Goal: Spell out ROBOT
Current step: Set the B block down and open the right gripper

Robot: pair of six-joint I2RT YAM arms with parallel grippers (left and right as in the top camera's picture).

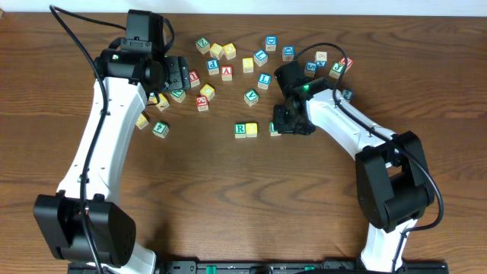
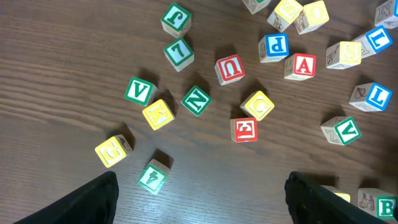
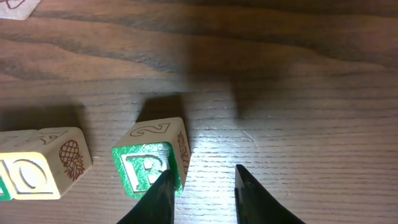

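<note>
**Right gripper (image 3: 203, 173) narrowly parted, empty, beside green B cube (image 3: 146, 168)**

The B cube sits just left of the fingertips, low in the wrist view, with a gap to the yellow O cube (image 3: 31, 177) at lower left. Overhead, at mid-frame, the green R cube (image 1: 240, 129) adjoins the O cube. The left gripper (image 2: 200, 186) gapes wide and empty over scattered cubes (image 2: 195, 99).

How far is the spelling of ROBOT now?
Done: R and the yellow O cube sit together in a row. In hand: the green B stands near the O, a gap between; the open right hand is beside it, not gripping. Left: two more letters to add.
</note>
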